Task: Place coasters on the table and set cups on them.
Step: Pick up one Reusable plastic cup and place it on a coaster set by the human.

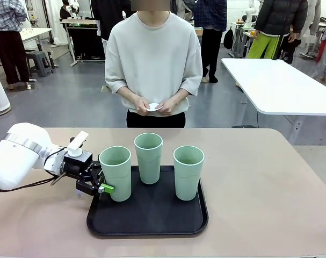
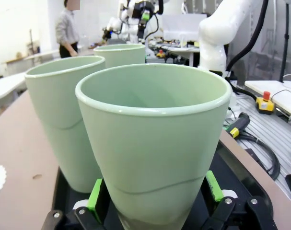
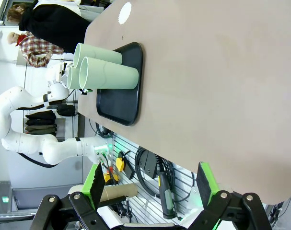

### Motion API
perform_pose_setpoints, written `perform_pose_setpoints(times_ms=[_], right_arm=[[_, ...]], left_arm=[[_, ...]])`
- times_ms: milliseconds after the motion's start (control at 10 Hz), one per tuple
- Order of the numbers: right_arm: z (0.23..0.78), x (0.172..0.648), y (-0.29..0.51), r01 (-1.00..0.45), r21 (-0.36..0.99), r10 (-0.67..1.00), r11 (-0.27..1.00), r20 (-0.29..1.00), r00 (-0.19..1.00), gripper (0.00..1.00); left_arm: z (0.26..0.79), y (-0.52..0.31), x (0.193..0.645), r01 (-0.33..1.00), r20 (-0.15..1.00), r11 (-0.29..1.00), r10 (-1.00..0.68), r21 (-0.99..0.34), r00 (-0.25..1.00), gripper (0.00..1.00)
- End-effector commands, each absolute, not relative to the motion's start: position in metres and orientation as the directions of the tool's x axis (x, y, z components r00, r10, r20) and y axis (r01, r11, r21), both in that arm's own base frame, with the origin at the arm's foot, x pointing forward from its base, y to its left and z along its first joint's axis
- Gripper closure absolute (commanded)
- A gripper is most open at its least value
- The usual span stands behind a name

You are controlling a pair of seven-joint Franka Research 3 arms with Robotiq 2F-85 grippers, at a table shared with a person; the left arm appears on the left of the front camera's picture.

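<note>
With the left gripper (image 1: 102,181) astride the cup (image 1: 115,172) at ten o'clock of the tray (image 1: 152,223), clamped or not I cannot tell, squeeze low and lift vertically.

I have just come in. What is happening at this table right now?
The left gripper has its jaws on either side of the leftmost tall pale mint-green plastic cup; whether it grips yet is unclear. All three cups stand on a black rectangular tray. The person's hands hold a small round white paper coaster. Another coaster lies on the beige table. The right gripper is open, away from the tray.
</note>
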State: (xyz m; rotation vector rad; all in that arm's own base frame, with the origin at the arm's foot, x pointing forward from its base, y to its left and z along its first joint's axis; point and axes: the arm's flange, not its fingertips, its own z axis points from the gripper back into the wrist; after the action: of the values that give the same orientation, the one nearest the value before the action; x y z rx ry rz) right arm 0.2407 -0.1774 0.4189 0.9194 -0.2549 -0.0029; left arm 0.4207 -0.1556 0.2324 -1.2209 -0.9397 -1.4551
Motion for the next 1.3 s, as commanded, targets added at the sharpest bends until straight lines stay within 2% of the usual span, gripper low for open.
perform_pose_setpoints(times_ms=[0, 100, 200, 300, 400, 600, 700, 800, 900, 1200], right_arm=[[0.418, 0.242, -0.178, -0.113, 0.796, -0.117, 0.594, 0.225, 0.967, 0.00], [0.418, 0.242, -0.178, -0.113, 0.796, -0.117, 0.594, 0.225, 0.967, 0.00], [0.418, 0.242, -0.178, -0.113, 0.796, -0.117, 0.594, 0.225, 0.967, 0.00], [0.418, 0.242, -0.178, -0.113, 0.796, -0.117, 0.594, 0.225, 0.967, 0.00], [0.418, 0.242, -0.178, -0.113, 0.796, -0.117, 0.594, 0.225, 0.967, 0.00], [0.418, 0.242, -0.178, -0.113, 0.796, -0.117, 0.594, 0.225, 0.967, 0.00], [0.418, 0.242, -0.178, -0.113, 0.796, -0.117, 0.594, 0.225, 0.967, 0.00], [0.418, 0.242, -0.178, -0.113, 0.796, -0.117, 0.594, 0.225, 0.967, 0.00], [0.418, 0.242, -0.178, -0.113, 0.796, -0.117, 0.594, 0.225, 0.967, 0.00], [0.418, 0.242, -0.178, -0.113, 0.796, -0.117, 0.594, 0.225, 0.967, 0.00]], left_arm=[[0.231, -0.165, 0.424, 0.978, 0.986, -0.209, -0.162, -0.007, -0.027, 0.05], [0.231, -0.167, 0.423, 0.977, 0.988, -0.211, -0.154, -0.009, -0.024, 0.09], [0.231, -0.169, 0.423, 0.976, 0.988, -0.217, -0.151, -0.011, -0.023, 0.52], [0.231, -0.168, 0.423, 0.976, 0.989, -0.218, -0.147, -0.009, -0.024, 0.68], [0.231, -0.168, 0.423, 0.976, 0.989, -0.219, -0.146, -0.010, -0.023, 1.00], [0.236, -0.164, 0.423, 0.976, 0.989, -0.217, -0.148, -0.018, -0.015, 1.00], [0.238, -0.161, 0.419, 0.976, 0.989, -0.218, -0.148, -0.016, -0.017, 0.75], [0.243, -0.159, 0.416, 0.975, 0.988, -0.220, -0.151, -0.008, -0.026, 0.75], [0.252, -0.155, 0.410, 0.977, 0.987, -0.212, -0.158, -0.016, -0.018, 1.00], [0.326, -0.142, 0.403, 0.987, 0.988, -0.160, -0.147, 0.029, -0.053, 1.00]])
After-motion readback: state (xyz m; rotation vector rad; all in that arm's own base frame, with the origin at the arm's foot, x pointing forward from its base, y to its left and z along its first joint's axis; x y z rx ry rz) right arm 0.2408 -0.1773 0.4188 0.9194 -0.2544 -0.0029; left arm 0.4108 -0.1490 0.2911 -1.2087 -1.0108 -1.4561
